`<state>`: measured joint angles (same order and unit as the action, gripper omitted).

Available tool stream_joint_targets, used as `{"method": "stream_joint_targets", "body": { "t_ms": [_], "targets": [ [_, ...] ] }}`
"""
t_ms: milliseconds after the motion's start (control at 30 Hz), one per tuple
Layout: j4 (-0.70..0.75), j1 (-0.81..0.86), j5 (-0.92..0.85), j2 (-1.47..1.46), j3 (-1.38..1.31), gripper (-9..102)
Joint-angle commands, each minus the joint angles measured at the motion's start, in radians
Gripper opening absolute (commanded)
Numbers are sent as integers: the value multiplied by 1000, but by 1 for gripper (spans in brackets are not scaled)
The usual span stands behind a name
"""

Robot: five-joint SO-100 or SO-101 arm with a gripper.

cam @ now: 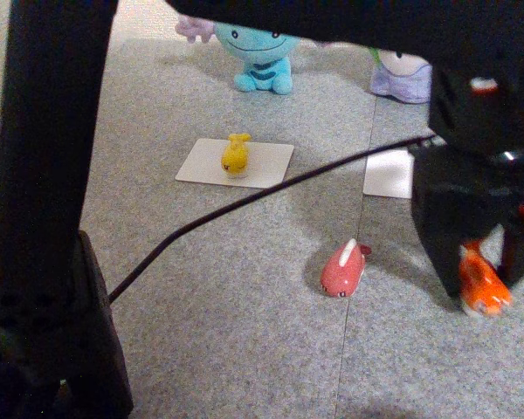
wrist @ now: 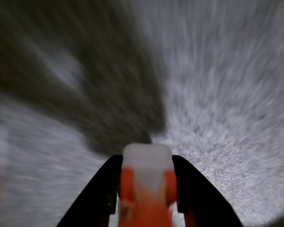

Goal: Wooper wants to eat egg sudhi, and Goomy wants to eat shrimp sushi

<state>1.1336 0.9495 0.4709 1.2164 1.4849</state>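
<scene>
End effector (cam: pixel 482 292) closed on the shrimp sushi (cam: pixel 483 286), held between both fingers just above the grey counter (cam: pixel 244 349). Egg sudhi (cam: pixel 235 154) rests on a white card (cam: pixel 201 161) before Wooper (cam: pixel 258 52); Goomy (cam: pixel 402 77) sits behind a second card (cam: pixel 387 175). A pink-red toy (cam: pixel 343 270) lies between.

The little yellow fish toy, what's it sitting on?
The egg sudhi rests on a white card lying flat on the grey floor, in front of Wooper. The toy covers the patch of card beneath it, so what is there cannot be seen.
</scene>
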Motion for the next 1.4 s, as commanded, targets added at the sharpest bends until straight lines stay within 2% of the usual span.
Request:
{"method": "stream_joint_targets", "body": {
  "t_ms": [0,233,467,900,1367],
  "targets": [
    [34,-101,123,124,-37,4],
    [11,-236,288,153,-44,4],
    [23,-238,387,77,-275,6],
    [66,-241,394,-362,-706,5],
    [23,-279,394,-448,-750,6]
  ]
}}
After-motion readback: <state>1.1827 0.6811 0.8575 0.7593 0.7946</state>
